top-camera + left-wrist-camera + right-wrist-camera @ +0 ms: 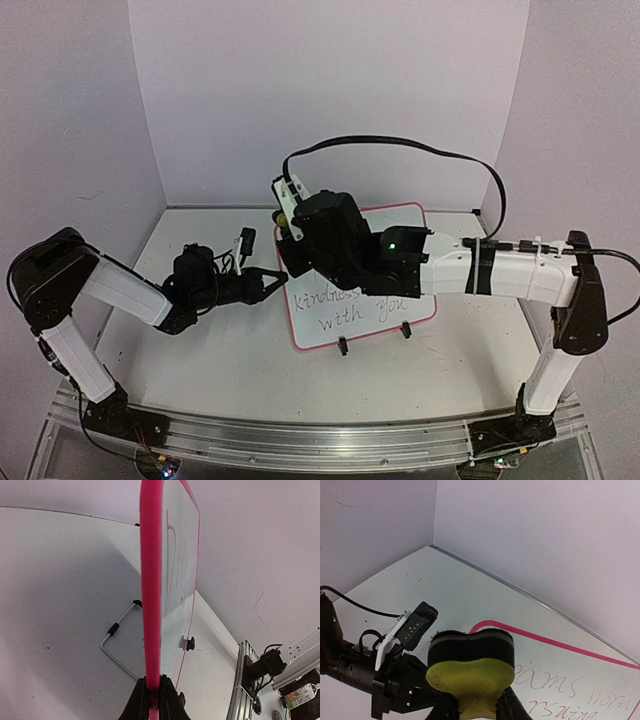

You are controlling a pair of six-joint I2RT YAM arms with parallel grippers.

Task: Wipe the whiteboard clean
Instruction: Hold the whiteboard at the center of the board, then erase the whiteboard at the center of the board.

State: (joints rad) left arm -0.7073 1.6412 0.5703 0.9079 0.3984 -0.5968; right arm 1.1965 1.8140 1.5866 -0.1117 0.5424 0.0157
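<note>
The whiteboard (330, 325), white with a pink frame and dark handwriting, sits propped at the table's middle. My left gripper (279, 278) is shut on its left edge. In the left wrist view the pink frame (151, 580) runs straight up from between my closed left gripper (154, 692). My right gripper (288, 214) hovers over the board's far left corner, shut on a yellow-and-black eraser block (470, 662). The right wrist view shows that block just above the whiteboard (560, 672), near its pink corner, with my right gripper (477, 707) squeezing its yellow part.
A bent wire stand (117, 645) props the board from behind, and small black feet (343, 346) stick out at its near edge. A black cable (400, 143) loops above the right arm. An aluminium rail (300, 440) lines the table's near edge; walls close three sides.
</note>
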